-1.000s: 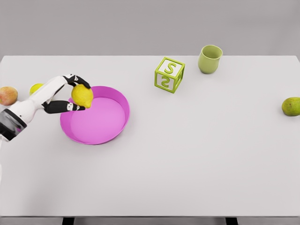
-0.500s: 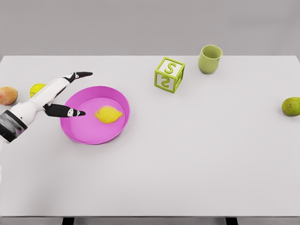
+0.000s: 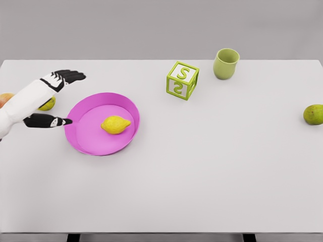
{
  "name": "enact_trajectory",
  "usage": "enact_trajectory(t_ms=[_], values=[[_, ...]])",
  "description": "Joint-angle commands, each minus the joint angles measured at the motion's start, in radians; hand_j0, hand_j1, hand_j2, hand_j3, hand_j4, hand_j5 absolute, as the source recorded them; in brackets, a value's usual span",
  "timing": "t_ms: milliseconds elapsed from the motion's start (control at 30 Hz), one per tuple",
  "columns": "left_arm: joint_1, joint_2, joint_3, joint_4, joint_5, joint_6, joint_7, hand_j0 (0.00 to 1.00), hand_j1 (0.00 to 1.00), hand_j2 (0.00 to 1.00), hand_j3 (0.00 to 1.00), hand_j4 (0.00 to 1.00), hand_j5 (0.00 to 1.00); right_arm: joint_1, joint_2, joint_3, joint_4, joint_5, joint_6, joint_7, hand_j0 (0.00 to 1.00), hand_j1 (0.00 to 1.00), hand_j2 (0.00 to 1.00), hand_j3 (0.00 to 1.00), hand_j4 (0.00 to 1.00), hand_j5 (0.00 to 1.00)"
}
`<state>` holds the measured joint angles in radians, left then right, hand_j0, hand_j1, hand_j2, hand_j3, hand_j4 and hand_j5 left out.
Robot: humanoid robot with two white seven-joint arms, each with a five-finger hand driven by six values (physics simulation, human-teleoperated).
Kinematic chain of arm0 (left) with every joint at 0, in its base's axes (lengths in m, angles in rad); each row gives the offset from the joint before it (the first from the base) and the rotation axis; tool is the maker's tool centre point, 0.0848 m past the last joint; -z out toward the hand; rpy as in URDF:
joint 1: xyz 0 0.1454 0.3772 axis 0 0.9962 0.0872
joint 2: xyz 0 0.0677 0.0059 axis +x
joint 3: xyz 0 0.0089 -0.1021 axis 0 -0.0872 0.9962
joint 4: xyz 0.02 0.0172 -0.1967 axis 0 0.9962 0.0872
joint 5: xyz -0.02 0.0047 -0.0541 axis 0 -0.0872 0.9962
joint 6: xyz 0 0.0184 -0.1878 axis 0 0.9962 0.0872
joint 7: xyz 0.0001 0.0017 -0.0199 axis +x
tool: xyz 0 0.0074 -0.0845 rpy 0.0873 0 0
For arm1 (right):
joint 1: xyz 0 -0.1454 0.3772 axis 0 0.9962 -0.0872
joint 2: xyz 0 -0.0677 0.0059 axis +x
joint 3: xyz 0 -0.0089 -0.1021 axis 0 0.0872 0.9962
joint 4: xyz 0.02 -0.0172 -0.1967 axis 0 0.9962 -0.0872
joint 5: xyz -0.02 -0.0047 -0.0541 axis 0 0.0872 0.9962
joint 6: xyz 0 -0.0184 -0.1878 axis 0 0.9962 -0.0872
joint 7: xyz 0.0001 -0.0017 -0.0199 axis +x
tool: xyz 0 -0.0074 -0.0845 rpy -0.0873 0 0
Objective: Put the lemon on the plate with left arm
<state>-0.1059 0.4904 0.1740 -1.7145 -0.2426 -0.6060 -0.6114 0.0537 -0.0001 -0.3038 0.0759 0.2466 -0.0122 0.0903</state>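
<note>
Lemon (image 3: pixel 115 124) lying in the pink plate (image 3: pixel 83 138), left hand (image 3: pixel 46 96) empty beside it.

Left hand sits just left of the plate, fingers spread wide, thumb pointing at the rim, holding nothing. Lemon lies a bit right of plate centre. A yellow-green fruit (image 3: pixel 48 104) shows partly behind the hand. Letter block (image 3: pixel 182 80) and green cup (image 3: pixel 225 63) stand further back, another green fruit (image 3: pixel 313 114) at the table's (image 3: pixel 212 171) right edge.

At the left edge of the frame I see my left hand (image 3: pixel 43 101): smooth white forearm and palm shell, black fingers (image 3: pixel 70 76) with small white marks near the joints.
</note>
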Motion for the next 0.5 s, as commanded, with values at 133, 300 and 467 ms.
enact_trajectory(t_ms=[133,300,467], values=[[0.003,0.031,0.007,0.001,0.006,-0.005,0.001,1.0,1.0,1.0,1.0,1.0,1.0,0.0,0.0,0.0,-0.001,0.0,0.0,0.0,1.0,1.0,1.0,1.0,1.0,1.0],[0.005,0.03,0.007,0.001,0.008,-0.005,0.001,1.0,1.0,1.0,1.0,1.0,1.0,0.0,0.0,0.0,0.001,0.0,0.0,0.0,1.0,1.0,1.0,1.0,1.0,1.0],[0.006,0.03,0.009,0.003,0.006,-0.005,0.001,1.0,1.0,1.0,1.0,1.0,1.0,0.0,0.0,0.0,-0.001,0.0,0.0,0.0,1.0,1.0,1.0,1.0,1.0,1.0]])
